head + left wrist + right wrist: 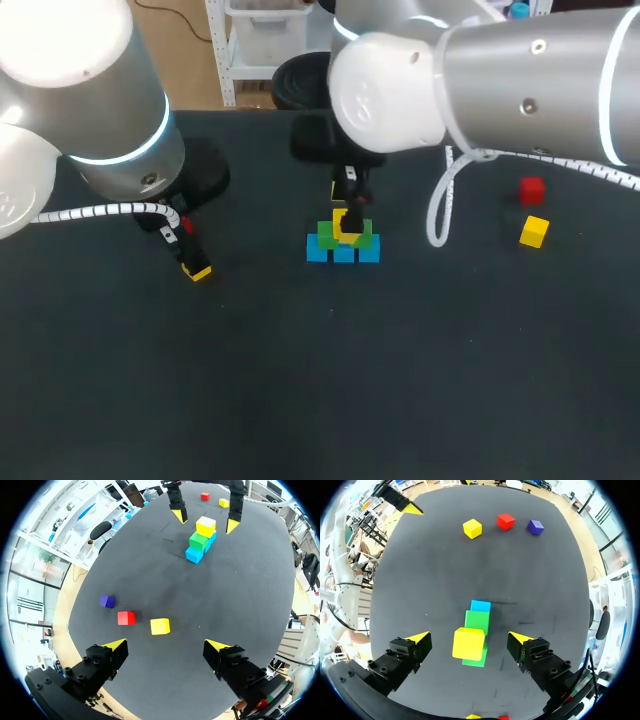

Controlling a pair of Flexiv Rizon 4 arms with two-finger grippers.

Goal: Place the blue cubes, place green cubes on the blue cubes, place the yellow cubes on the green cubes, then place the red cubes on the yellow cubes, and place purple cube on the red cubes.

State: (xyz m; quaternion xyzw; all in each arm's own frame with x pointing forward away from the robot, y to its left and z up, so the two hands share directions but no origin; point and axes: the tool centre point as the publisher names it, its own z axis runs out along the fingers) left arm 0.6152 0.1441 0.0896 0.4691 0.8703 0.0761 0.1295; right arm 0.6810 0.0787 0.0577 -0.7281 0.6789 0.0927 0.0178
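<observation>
Stack [343, 245]: blue row, greens, one yellow on top. Right gripper [467, 637] open above stack. Left gripper [166, 644] open, well left of stack; loose yellow cube [160, 626] just ahead, centred between fingers [114, 652]; left arm [100, 120] nearer

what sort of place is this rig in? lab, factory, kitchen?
Probably a robotics lab test bench: a left arm and a right arm over a dark table, a part-built cube stack, and a loose purple cube.
</observation>
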